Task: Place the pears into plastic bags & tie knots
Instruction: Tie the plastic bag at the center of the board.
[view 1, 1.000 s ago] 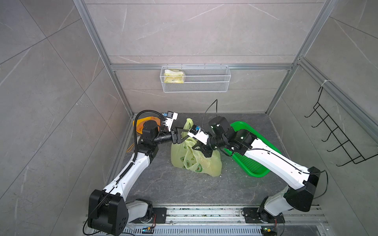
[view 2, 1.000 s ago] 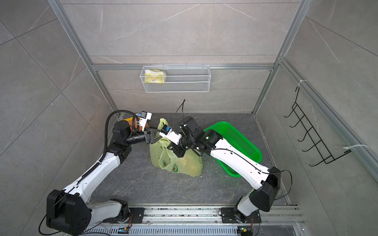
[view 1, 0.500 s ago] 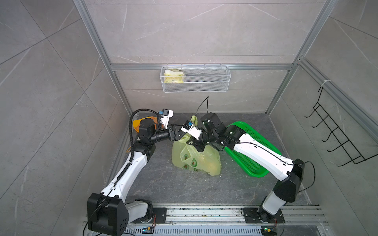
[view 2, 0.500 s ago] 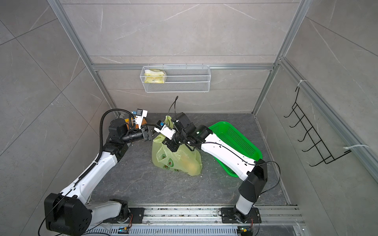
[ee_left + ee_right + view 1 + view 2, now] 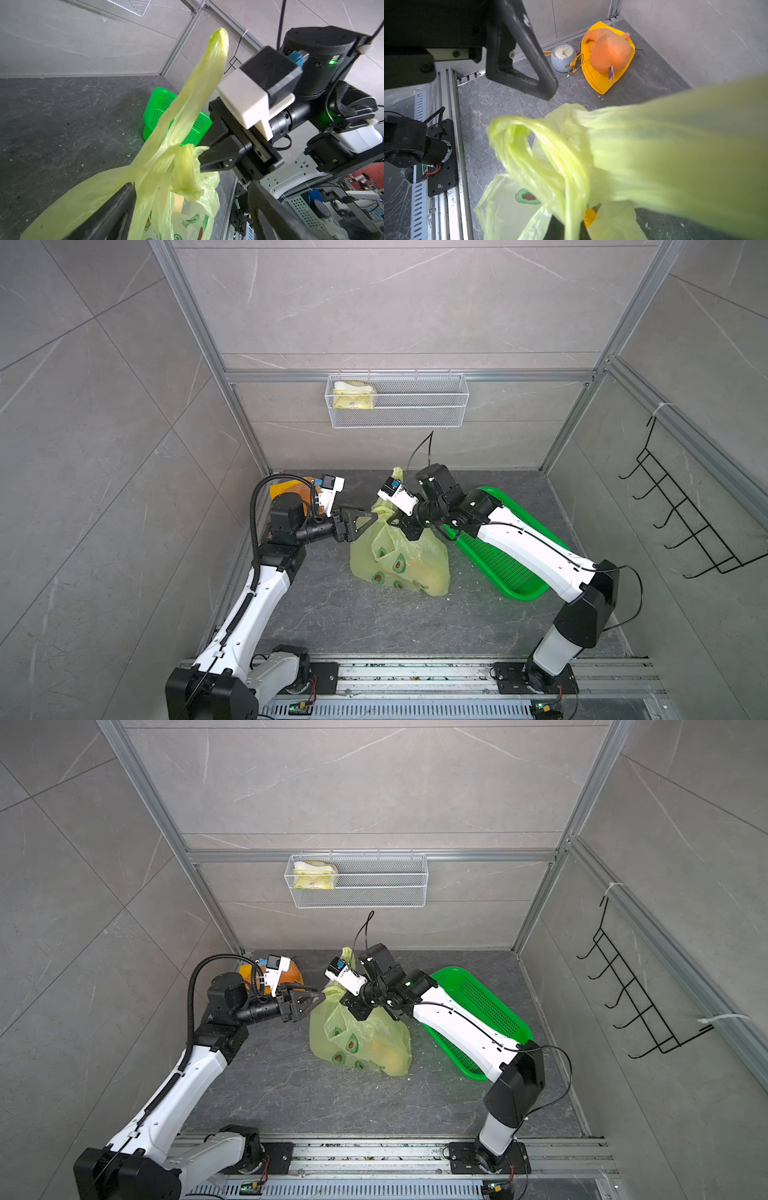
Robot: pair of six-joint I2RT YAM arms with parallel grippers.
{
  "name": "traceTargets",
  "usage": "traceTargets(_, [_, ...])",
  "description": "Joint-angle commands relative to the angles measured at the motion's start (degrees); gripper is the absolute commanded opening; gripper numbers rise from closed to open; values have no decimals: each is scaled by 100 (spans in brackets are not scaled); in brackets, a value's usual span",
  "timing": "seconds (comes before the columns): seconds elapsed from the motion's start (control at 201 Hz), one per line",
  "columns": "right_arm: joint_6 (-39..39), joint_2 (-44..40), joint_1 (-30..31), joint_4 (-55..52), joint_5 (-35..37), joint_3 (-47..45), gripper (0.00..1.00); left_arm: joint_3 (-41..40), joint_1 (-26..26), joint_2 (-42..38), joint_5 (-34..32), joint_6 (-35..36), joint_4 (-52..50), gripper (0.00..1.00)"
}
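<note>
Dark stone worktop (image 5: 332,614) carries a green basket (image 5: 507,568), and the yellow-green avocado-print plastic bag (image 5: 399,560) sits just beside that basket, on its left-arm side. The right gripper (image 5: 201,154), reaching in over the basket's edge, has its fingers clamped on a bunched handle loop (image 5: 187,166) at the bag's top. The left gripper (image 5: 365,520), on the bag's far side from the basket, has its fingers spread wide, and a yellowish pear (image 5: 388,1052) shows through the film

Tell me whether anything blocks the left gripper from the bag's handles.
Nothing visible does: the handles of the plastic bag lie just ahead of the open left gripper's fingertips. The right gripper pinches them alongside, not in between.
</note>
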Motion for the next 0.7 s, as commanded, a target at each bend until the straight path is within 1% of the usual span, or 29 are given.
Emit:
traceTargets(0.0, [84, -96, -26, 65, -90, -82, 0, 92, -82, 119, 135, 245, 24, 89])
traceTargets(0.323, [103, -90, -47, 93, -108, -94, 0, 499, -311, 808, -111, 578, 26, 93])
traceTargets(0.542, [110, -68, -72, 99, -107, -90, 0, 863, -451, 1333, -201, 725, 31, 93])
traceTargets(0.692, [110, -68, -109, 96, -99, -90, 0, 906, -514, 1599, -191, 687, 316, 92])
